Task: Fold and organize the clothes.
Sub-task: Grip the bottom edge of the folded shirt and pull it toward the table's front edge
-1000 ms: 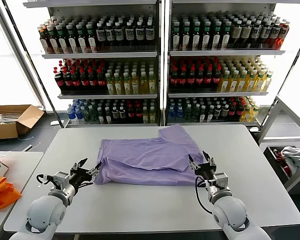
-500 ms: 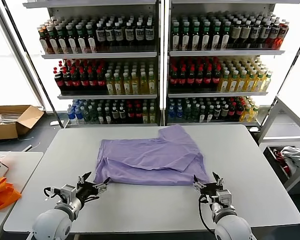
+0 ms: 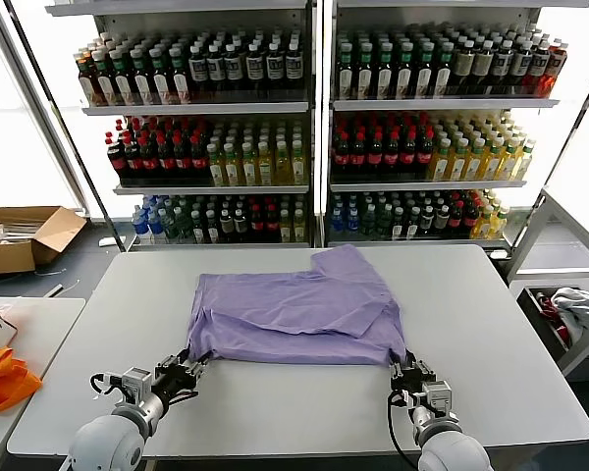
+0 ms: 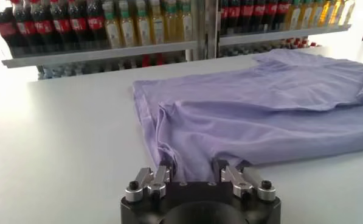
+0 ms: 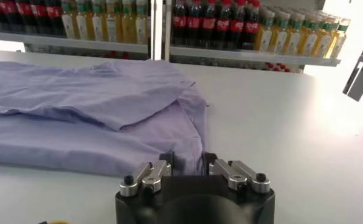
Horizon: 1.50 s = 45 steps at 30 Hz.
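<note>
The clothes are one lavender T-shirt [image 3: 294, 314] lying part-folded on the white table [image 3: 275, 417], with a flap laid over its middle. No printed graphic shows. My left gripper [image 3: 189, 369] sits low at the shirt's near left corner. In the left wrist view the hem of the T-shirt [image 4: 260, 115] runs into the left gripper [image 4: 193, 173] and puckers there. My right gripper [image 3: 409, 374] is at the near right corner. In the right wrist view the right gripper [image 5: 188, 161] is closing on a pinch of the T-shirt [image 5: 78, 103] at its corner edge.
Drink shelves [image 3: 314, 128] stand behind the table. An orange bag [image 3: 2, 378] lies on a side table at the left, with a cardboard box [image 3: 25, 235] on the floor beyond. A white-and-red cloth [image 3: 574, 304] sits in a bin at the right.
Both grippers have drawn back toward the table's near edge, from the shirt's sides to its near corners. Both have narrowed, and the right one is closing on the hem.
</note>
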Available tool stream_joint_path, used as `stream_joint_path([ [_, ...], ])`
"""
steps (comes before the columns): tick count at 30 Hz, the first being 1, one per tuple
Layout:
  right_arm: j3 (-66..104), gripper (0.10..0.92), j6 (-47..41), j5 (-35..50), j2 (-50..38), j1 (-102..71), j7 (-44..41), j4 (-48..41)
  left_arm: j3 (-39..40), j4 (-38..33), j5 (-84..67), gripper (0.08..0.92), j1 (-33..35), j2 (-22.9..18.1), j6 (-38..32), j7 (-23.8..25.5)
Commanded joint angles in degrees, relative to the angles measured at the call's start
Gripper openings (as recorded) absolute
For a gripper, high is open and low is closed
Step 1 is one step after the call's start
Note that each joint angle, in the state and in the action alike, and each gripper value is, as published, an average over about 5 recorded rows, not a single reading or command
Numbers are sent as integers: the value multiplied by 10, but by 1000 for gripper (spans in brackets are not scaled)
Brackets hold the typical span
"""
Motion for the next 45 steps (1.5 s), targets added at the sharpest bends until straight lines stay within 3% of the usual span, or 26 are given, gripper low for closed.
stream_joint_path([
  [1,-2,138,-1,3,2,-3,-3,-1,1,5,-10,351,3,2,-5,0],
  [9,9,107,11,19,-20,-38,-24,41,-9,-24,-12,129,31,8,-7,-1],
  [12,22,107,16,19,-24,-67,-28,62,-12,-40,-9,93,49,5,-7,-3],
  [34,186,107,75,0,-17,-309,-71,149,-35,-145,15,86,177,-13,-2,-11],
  [45,174,107,81,-14,-7,-312,-77,161,-50,-182,30,85,240,-17,6,-5],
])
